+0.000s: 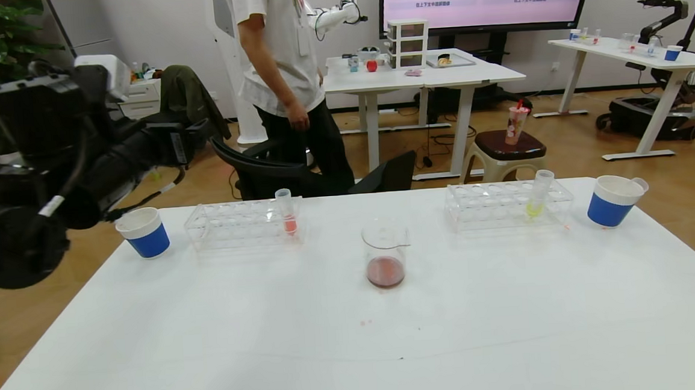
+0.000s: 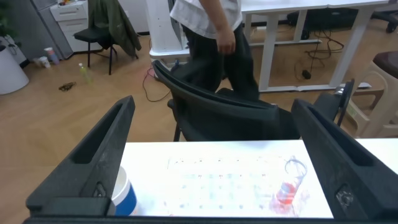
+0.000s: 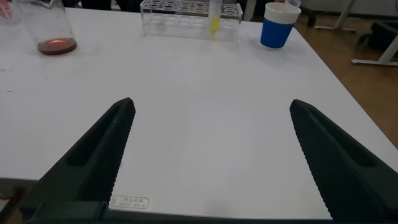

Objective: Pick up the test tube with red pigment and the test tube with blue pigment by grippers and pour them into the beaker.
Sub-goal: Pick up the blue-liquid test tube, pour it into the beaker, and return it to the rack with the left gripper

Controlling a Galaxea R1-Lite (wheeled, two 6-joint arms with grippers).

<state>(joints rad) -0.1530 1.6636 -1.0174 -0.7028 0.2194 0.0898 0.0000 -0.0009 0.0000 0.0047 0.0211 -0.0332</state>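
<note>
The beaker (image 1: 385, 253) stands mid-table with dark red-brown liquid in its bottom; it also shows in the right wrist view (image 3: 50, 25). I see no tube with cyan-blue liquid. A tube with salmon-red liquid (image 1: 288, 213) stands in the left rack (image 1: 244, 224). My left gripper (image 1: 190, 141) is raised off the table's left side, above the left cup. In its wrist view it (image 2: 212, 106) is open and empty. My right gripper (image 3: 211, 104) is open and empty over bare table; it is out of the head view.
A right rack (image 1: 508, 204) holds a yellow-green tube (image 1: 538, 198). Blue-and-white paper cups stand at the far left (image 1: 143, 233) and far right (image 1: 613, 201). A person (image 1: 282, 72) and a black chair (image 1: 286, 171) are behind the white table (image 1: 356, 339).
</note>
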